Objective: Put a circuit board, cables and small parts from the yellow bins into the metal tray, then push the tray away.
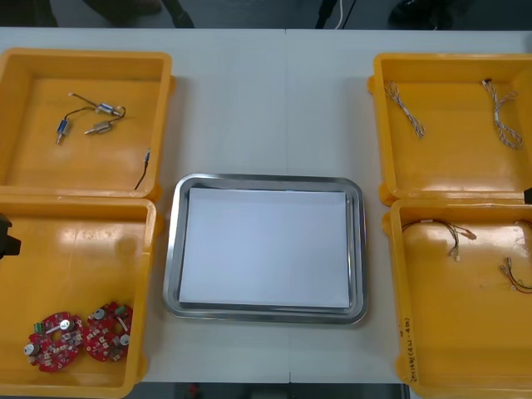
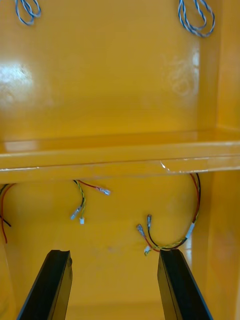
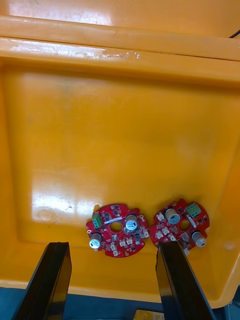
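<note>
Two round red circuit boards (image 1: 56,341) (image 1: 108,331) lie in the near left yellow bin (image 1: 75,216). My left gripper (image 3: 112,250) hovers open over that bin, with one circuit board (image 3: 117,236) just beyond the gap between its fingers and the other (image 3: 181,231) past one fingertip. My right gripper (image 2: 115,255) hangs open above the near right yellow bin (image 1: 395,274). A red and yellow cable (image 2: 172,235) curls just ahead of one of its fingers. The metal tray (image 1: 170,249), white inside, sits between the bins with nothing in it.
The far left bin (image 1: 83,60) holds small metal parts (image 1: 100,116) and a black cable (image 1: 143,170). Twisted blue and white cables (image 1: 405,108) (image 1: 503,112) lie in the far right bin (image 1: 378,125). More red and yellow cables (image 1: 449,235) lie in the near right bin.
</note>
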`<state>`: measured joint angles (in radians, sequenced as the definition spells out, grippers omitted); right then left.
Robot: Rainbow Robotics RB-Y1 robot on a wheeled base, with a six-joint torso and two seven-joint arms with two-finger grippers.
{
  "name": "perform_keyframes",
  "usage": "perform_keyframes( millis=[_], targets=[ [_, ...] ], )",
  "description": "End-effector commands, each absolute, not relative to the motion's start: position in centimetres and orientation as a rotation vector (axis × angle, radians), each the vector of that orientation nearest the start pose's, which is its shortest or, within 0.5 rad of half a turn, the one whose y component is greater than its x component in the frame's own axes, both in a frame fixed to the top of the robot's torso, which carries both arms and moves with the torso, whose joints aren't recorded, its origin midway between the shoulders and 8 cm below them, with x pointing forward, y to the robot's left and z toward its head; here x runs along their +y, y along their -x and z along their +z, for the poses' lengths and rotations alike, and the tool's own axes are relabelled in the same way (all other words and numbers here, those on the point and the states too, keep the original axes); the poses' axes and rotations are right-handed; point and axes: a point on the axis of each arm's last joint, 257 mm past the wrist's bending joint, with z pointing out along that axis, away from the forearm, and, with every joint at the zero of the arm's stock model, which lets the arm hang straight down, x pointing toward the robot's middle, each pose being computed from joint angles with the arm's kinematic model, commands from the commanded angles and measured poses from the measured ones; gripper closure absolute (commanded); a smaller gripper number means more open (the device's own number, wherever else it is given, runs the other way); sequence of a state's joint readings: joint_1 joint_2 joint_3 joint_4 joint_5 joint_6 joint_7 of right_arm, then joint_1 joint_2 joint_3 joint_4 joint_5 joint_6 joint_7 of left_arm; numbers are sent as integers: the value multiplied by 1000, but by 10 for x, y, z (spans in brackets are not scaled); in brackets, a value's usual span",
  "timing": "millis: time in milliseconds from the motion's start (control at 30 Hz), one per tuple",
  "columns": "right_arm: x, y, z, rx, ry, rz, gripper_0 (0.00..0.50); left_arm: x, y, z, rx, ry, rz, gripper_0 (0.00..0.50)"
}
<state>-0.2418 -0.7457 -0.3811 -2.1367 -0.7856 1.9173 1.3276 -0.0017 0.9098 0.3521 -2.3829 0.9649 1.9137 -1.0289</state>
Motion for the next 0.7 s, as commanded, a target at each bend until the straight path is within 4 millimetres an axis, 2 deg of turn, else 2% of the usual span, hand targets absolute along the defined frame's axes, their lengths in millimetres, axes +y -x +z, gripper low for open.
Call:
perform_keyframes(
  millis=[33, 233, 367, 533, 700],
  targets=[
    [-409, -376, -151, 2634, -134, -79, 0, 387, -314, -159, 2732, -10, 176, 0],
    [-408, -364, -171, 2690, -107, -86, 0, 396, -299, -173, 2774, 35, 198, 0],
    [-407, -357, -183, 2721, -86, -94, 0, 397, -299, -177, 2771, 48, 191, 0],
    [-404, -362, -191, 2692, -13, -77, 0, 395, -300, -185, 2753, 66, 158, 0],
    [-410, -368, -205, 2654, 46, -67, 0, 394, -299, -194, 2740, 77, 132, 0]
  ],
)
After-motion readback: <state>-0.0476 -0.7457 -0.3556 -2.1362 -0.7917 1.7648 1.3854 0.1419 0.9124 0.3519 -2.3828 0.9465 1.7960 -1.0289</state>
